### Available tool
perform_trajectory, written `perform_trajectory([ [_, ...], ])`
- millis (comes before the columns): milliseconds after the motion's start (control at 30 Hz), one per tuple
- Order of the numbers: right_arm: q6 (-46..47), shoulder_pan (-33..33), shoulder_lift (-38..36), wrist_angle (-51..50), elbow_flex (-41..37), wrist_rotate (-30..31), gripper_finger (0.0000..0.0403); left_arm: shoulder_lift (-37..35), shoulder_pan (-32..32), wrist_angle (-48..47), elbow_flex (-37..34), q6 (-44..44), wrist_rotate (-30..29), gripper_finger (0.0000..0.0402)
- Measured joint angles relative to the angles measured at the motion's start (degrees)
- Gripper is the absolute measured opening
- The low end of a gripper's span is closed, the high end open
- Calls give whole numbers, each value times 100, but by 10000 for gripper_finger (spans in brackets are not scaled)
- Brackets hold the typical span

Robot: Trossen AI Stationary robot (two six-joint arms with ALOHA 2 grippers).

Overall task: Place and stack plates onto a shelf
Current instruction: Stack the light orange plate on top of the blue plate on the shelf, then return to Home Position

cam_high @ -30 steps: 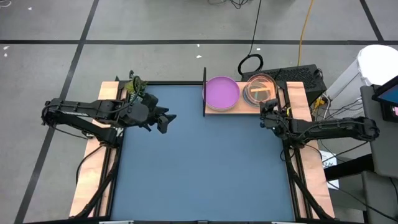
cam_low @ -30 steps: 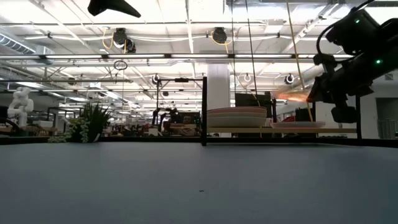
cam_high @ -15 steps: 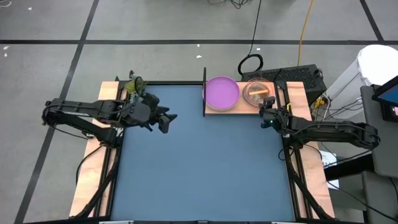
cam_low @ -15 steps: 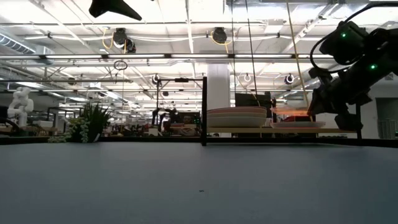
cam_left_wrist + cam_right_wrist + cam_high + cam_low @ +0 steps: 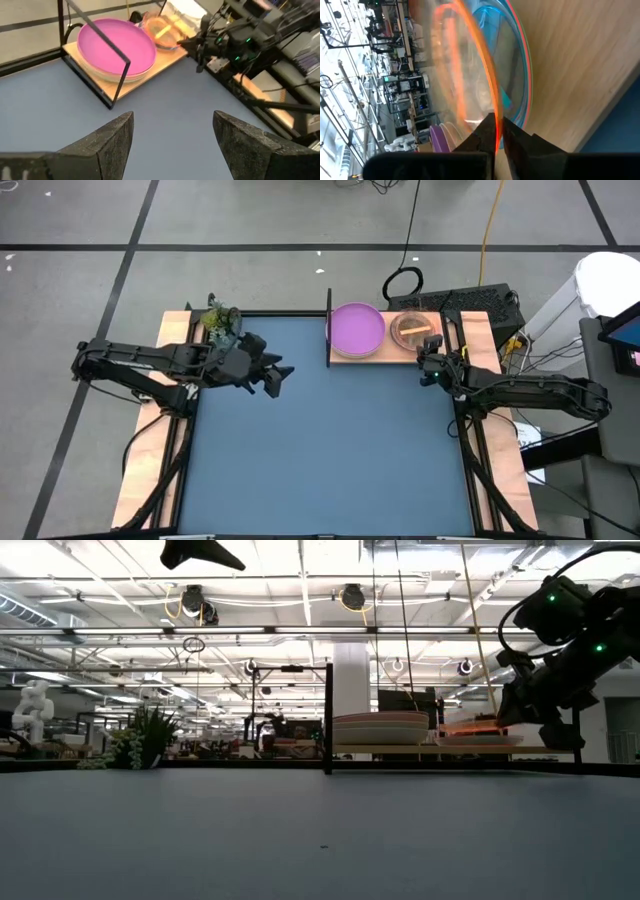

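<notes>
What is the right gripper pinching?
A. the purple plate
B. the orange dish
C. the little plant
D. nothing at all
B. In the right wrist view the right gripper has its fingers closed on the rim of the orange dish, held tilted over the other small dishes on the shelf; the purple plate lies untouched beside it.

Over the last second the right gripper (image 5: pixel 428 366) has come down a little at the shelf (image 5: pixel 345 356), its arm now lying lower and flatter along the table's right edge; the orange dish (image 5: pixel 414 328) it pinches by the rim has sunk from a raised tilt to lie almost level on the dish stack (image 5: pixel 478 739); the left gripper (image 5: pixel 278 376), fingers spread, has slid a little toward 3 o'clock over the mat (image 5: pixel 330 450).
</notes>
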Motion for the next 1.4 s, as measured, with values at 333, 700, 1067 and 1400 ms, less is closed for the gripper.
perform_trajectory([
  [333,4,2,4,39,0,146,64,-15,0,43,2,32,-1,275],
  [700,-11,20,1,320,0,136,118,-13,0,43,2,28,-1,275],
  [1067,-325,492,-255,629,2,86,125,-13,-22,43,2,13,98,275],
  [1400,-2850,935,-572,2146,4,-576,125,-13,-22,43,2,1690,96,275],
])
